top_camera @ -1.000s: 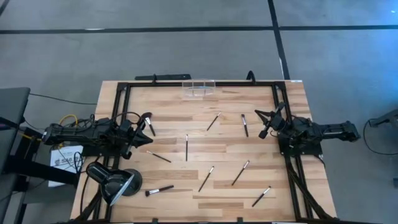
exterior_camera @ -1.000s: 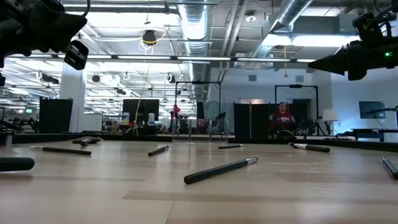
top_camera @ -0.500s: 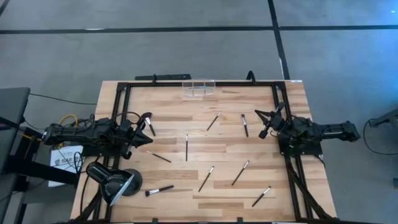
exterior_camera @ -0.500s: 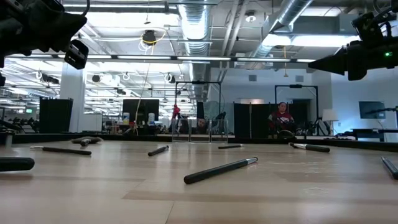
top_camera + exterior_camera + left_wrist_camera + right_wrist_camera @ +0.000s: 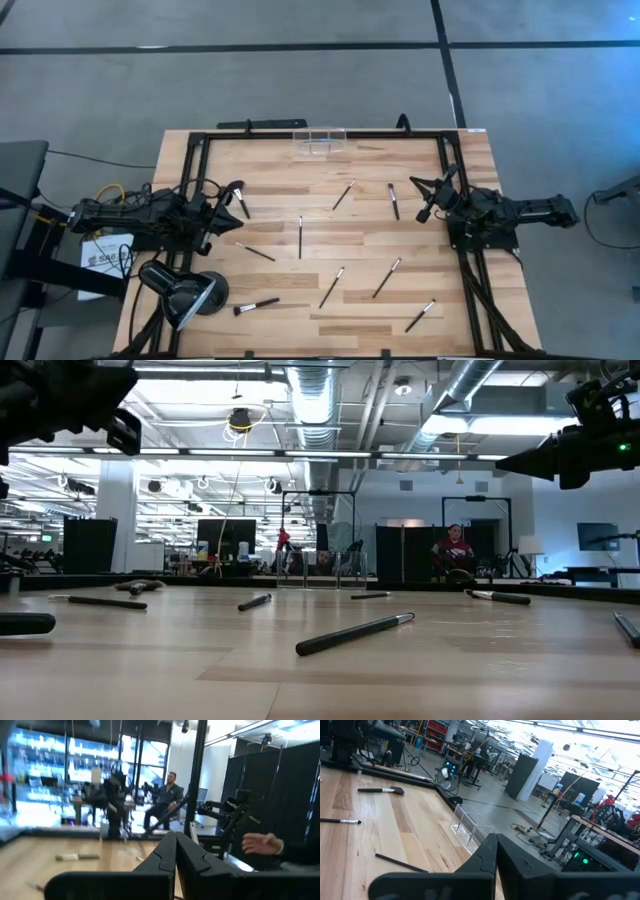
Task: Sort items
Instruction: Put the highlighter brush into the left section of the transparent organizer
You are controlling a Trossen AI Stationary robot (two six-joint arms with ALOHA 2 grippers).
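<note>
Several slim dark-handled makeup brushes lie flat and scattered on the wooden table (image 5: 330, 225): one with a fluffy head (image 5: 239, 198) near my left gripper, others at the middle (image 5: 300, 236) and toward the near edge (image 5: 331, 286). My left gripper (image 5: 222, 207) hovers shut at the table's left edge, its fingers (image 5: 175, 845) empty. At the right edge my right gripper (image 5: 415, 183) hovers shut and empty, with a brush (image 5: 393, 200) lying just left of it.
A clear open box (image 5: 320, 141) stands at the middle of the far edge. A black desk lamp (image 5: 180, 290) sits at the near left corner. A black frame (image 5: 190, 180) runs along the table's sides. People sit in the room beyond (image 5: 167, 800).
My left gripper has stayed in place but has tipped upward a little and rolled slightly. Its fingers remain shut. No brush has moved.
</note>
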